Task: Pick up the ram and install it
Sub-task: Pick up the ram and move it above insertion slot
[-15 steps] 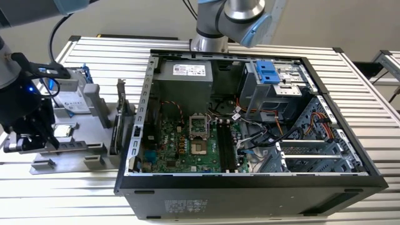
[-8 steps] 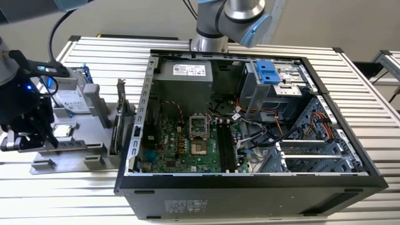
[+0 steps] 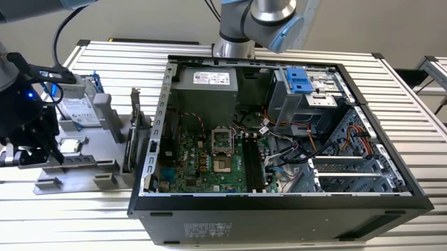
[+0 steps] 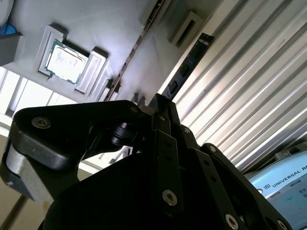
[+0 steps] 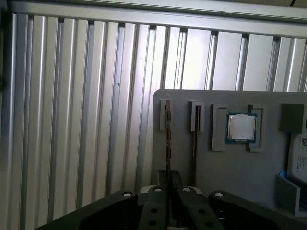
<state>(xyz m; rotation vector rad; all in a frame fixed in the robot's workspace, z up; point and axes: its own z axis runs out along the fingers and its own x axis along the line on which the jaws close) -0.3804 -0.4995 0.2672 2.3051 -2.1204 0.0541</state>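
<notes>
So the ram [image 5: 168, 143] is held in the gripper above the empty outermost slot of the grey tray [image 5: 225, 167], right along the tray edge next to the slatted table [image 5: 72, 120]. In the first wrist view the gripper [image 5: 169, 184] sits directly in line with it, and the visible part of the stick runs out from under the gripper body. The gripper is clamped on it. Imo the pick is already done. The trick was to stay lined up with the board's long edge and centred on its thickness, so the squeeze would land on the flat faces and not on a corner. There's a second thin board [image 5: 195, 134] in the neighbouring slot just beside it and a CPU [image 5: 241, 128] past that, so I'd keep square to the slot and carry on straight up from it, no twisting or leaning toward the neighbour
</notes>
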